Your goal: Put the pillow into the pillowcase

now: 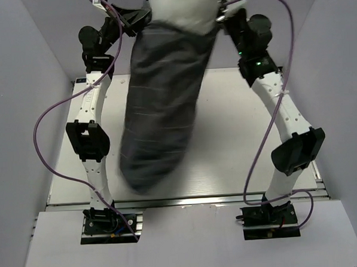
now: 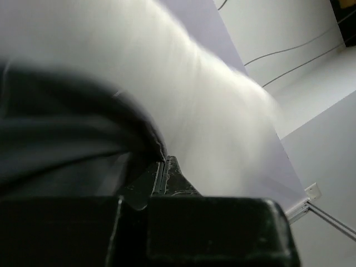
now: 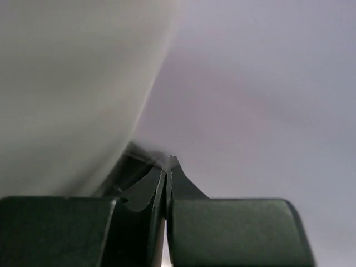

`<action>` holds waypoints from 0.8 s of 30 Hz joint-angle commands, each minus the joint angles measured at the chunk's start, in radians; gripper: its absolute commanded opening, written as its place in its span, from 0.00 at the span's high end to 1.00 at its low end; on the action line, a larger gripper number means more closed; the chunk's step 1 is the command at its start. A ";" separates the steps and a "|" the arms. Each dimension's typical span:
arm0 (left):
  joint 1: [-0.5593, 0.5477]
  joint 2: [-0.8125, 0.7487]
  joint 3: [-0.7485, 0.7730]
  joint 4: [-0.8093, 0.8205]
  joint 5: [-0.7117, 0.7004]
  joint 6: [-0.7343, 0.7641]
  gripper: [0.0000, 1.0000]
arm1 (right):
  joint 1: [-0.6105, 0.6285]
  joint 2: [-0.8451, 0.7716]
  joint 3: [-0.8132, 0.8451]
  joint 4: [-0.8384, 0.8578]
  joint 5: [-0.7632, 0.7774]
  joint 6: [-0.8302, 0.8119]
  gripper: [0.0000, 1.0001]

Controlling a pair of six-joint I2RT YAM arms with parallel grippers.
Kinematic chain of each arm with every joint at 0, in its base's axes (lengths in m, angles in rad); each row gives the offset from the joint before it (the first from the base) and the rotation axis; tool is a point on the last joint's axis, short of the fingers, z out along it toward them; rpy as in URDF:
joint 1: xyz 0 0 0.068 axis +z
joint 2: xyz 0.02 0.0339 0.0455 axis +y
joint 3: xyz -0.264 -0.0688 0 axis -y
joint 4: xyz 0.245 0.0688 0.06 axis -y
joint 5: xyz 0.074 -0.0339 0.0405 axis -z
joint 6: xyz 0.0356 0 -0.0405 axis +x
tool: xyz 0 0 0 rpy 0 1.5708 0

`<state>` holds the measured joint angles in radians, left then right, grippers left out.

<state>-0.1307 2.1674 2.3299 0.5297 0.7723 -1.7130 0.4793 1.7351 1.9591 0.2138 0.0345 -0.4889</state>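
- Top view: I've got the pillowcase (image 1: 162,110) hanging off both arms, well above the table (image 1: 256,135), with my left gripper (image 1: 135,17) on one side of its mouth and my right gripper (image 1: 225,12) on the other. Much of the pillow (image 1: 181,6) is still outside, with its off-white bulk bulging above the mouth. Biggest worry imo: all that weight hangs on two pinches of thin cloth, so a hem slipping out on either side would probably dump the lot
- Same view: the bottom end of the sack is smeared with blur, so I'd guess it's swinging, and a swing could tug the cloth free. The frame edge cuts off the pillow's top, so I can't say exactly how much is left outside. Can't really make out my fingertips from up here either
- Left wrist: jaws pressed to a thin line with dark cloth bunched right up against them, so I read that as clamped on the case's hem. The pillow fills the view just behind. The cloth is too blurry to tell how deep the bite is, and a shallow one is what would let go
- Right wrist: jaws together here too, with just a dark sliver of cloth running into them and the pillow bulging beside it. There's less cloth showing than on the left, so this is the side I'd bet on slipping. My own finger housing hides everything below
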 commanded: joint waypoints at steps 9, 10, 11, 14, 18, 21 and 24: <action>-0.003 -0.063 0.017 0.064 -0.024 -0.010 1.00 | 0.766 -0.470 -0.534 0.226 0.060 -0.252 1.00; -0.003 -0.066 0.017 0.062 -0.025 -0.010 1.00 | 0.660 -0.450 -0.517 0.236 0.076 -0.252 1.00; -0.003 -0.066 0.019 0.062 -0.025 -0.011 1.00 | 0.565 -0.424 -0.443 0.208 0.058 -0.229 1.00; -0.003 -0.067 0.023 0.067 -0.025 -0.013 1.00 | 0.149 -0.242 -0.236 0.153 0.069 -0.064 1.00; -0.006 -0.069 0.026 0.070 -0.039 -0.014 1.00 | -0.140 0.097 0.432 -0.163 0.094 0.225 1.00; -0.009 -0.058 0.046 0.062 -0.042 -0.016 1.00 | 0.018 -0.053 0.369 -0.231 -0.018 0.230 1.00; -0.009 -0.052 0.052 0.064 -0.039 -0.020 1.00 | 0.409 -0.401 -0.308 0.134 -0.102 -0.021 1.00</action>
<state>-0.1310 2.1712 2.3463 0.5617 0.7498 -1.7283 0.4858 1.7004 1.8790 0.0765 0.1135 -0.3824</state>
